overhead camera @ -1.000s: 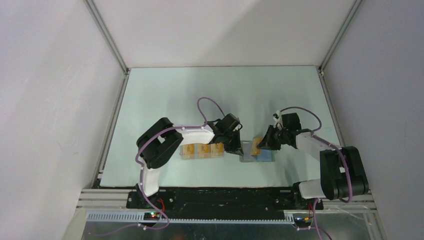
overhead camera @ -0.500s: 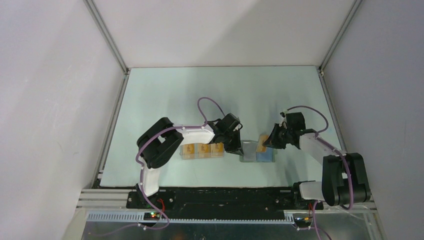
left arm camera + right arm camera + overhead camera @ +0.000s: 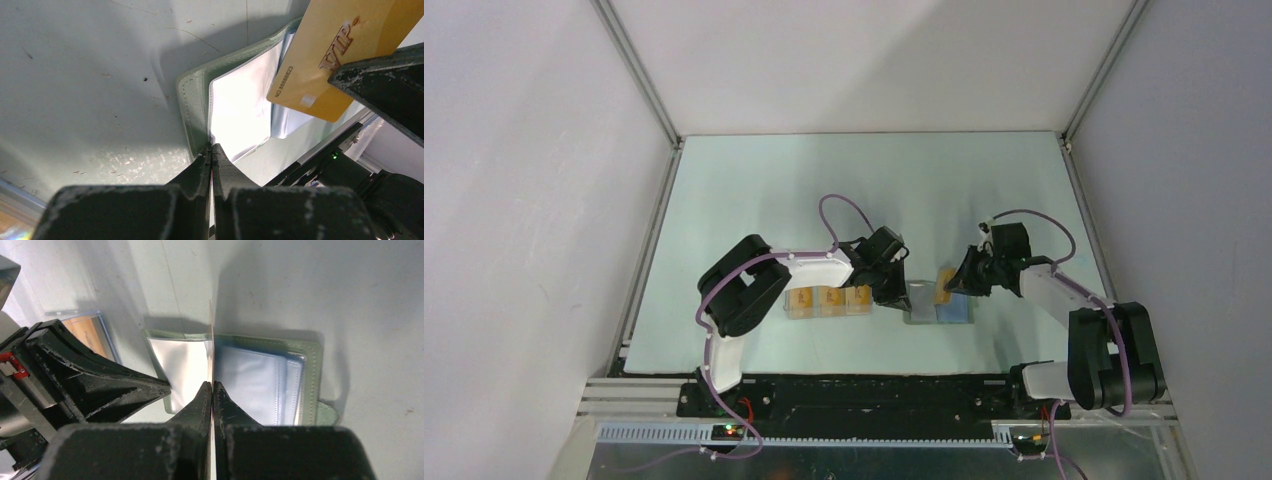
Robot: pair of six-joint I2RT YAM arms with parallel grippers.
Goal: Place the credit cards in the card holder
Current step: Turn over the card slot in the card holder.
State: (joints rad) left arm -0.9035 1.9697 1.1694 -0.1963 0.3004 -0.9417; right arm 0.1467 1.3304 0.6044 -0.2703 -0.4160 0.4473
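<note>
The card holder (image 3: 924,306) lies open on the table, grey-green outside with clear and light blue sleeves (image 3: 255,380) inside. My left gripper (image 3: 212,146) is shut on the near edge of a clear sleeve at the holder's left half (image 3: 190,105). My right gripper (image 3: 212,384) is shut on one gold credit card (image 3: 325,55) marked VIP. That card appears edge-on (image 3: 210,340) in the right wrist view, upright over the holder's middle fold. From above, the card (image 3: 945,286) tilts over the holder between the left gripper (image 3: 901,297) and the right gripper (image 3: 955,284).
A clear plastic box (image 3: 829,300) with three more orange cards sits left of the holder, under the left arm's forearm, and shows in part (image 3: 87,332) in the right wrist view. The holder's snap tab (image 3: 327,412) sticks out on its right edge.
The right gripper has carried the card a little to the right and farther back over the holder, and is still moving. The left gripper has kept its place and grip.
</note>
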